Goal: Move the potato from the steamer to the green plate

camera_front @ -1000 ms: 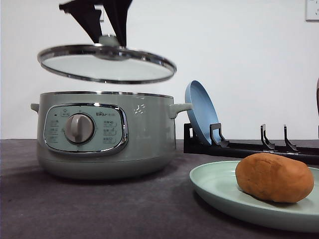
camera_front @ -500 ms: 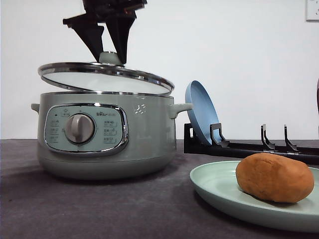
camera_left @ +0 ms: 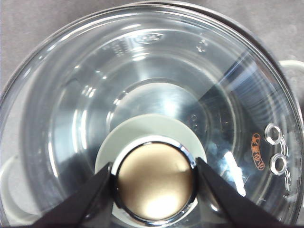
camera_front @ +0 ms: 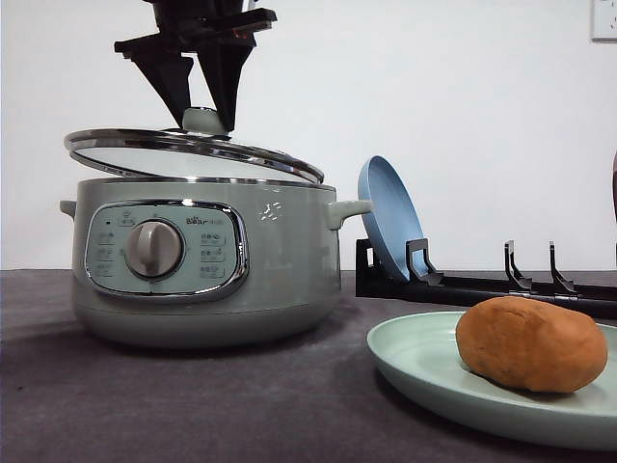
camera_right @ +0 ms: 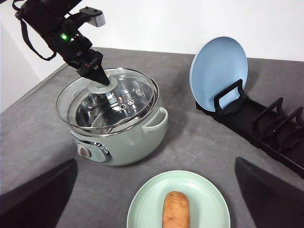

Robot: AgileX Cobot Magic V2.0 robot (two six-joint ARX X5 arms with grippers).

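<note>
Change: the glass lid (camera_front: 193, 154) has dropped lower, tilted, apparently touching the steamer (camera_front: 202, 260) rim on the right.
Tool: left gripper (camera_left: 154, 183) clamped on the lid knob (camera_left: 154, 183); right gripper (camera_right: 156, 199) spread wide, holding nothing.
Potato (camera_front: 530, 342): resting on the green plate (camera_front: 415, 362), lower right.
Technique: level the lid, seat it evenly, then release.

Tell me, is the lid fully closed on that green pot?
Not quite. The glass lid sits tilted, its left side raised above the steamer rim, with the left gripper clamped on its knob.
</note>
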